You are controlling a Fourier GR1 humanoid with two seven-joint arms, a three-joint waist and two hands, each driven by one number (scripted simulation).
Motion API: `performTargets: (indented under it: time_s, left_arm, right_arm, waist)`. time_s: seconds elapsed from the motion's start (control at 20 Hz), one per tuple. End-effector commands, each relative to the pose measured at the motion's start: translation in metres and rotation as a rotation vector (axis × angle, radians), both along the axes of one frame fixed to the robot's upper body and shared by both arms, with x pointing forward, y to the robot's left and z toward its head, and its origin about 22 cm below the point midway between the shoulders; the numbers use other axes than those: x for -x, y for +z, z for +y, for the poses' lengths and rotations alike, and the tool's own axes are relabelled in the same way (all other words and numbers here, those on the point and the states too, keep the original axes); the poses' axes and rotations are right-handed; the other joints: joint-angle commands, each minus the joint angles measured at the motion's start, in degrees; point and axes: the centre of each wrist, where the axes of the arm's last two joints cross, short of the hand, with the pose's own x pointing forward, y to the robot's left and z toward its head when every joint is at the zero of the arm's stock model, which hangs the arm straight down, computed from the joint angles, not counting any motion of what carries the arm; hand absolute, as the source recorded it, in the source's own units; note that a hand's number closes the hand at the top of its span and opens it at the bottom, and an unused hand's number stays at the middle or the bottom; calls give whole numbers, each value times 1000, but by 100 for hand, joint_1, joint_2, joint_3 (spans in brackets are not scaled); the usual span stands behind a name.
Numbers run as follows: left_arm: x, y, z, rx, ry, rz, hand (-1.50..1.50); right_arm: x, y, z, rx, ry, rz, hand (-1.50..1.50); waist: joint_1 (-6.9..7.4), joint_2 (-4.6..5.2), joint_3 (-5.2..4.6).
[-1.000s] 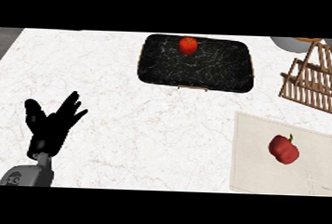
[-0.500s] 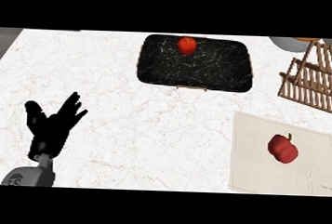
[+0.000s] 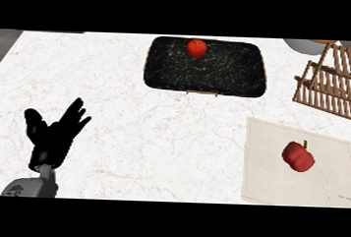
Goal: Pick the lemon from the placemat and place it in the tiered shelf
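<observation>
A beige placemat [image 3: 267, 180] lies at the lower right of the white marble counter. On it sits a red fruit with a small green stem [image 3: 297, 156]; it looks red, not lemon yellow. The wooden slatted tiered shelf [image 3: 336, 84] stands at the right edge, just beyond the mat. My left hand [image 3: 53, 136] rests at the lower left with its fingers spread and pointing up, far from the mat and holding nothing. My right hand does not show.
A black speckled tray [image 3: 209, 75] sits at the top centre with a round red fruit [image 3: 197, 48] near its far edge. A grey bowl [image 3: 308, 45] peeks in behind the shelf. Bare marble spans the space between my hand and the mat.
</observation>
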Motion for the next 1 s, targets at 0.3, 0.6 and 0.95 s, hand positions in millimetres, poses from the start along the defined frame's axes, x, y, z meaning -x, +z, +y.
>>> performTargets:
  time_s: [0.3, 0.6, 0.95]
  left_arm:
    - [2, -12, 1, 16, 15, 85, 0]
    - [-3, -1, 2, 10, -7, 63, 0]
    - [-1, -6, 6, 4, 25, 78, 0]
  right_arm:
    - [19, 28, -14, -286, -108, -204, -150]
    - [66, 32, -54, -291, -330, -248, -150]
    - [140, 40, -98, -389, -392, -332, -150]
  waist:
    - [21, 64, -43]
    - [0, 74, -37]
    - [-106, 71, -21]
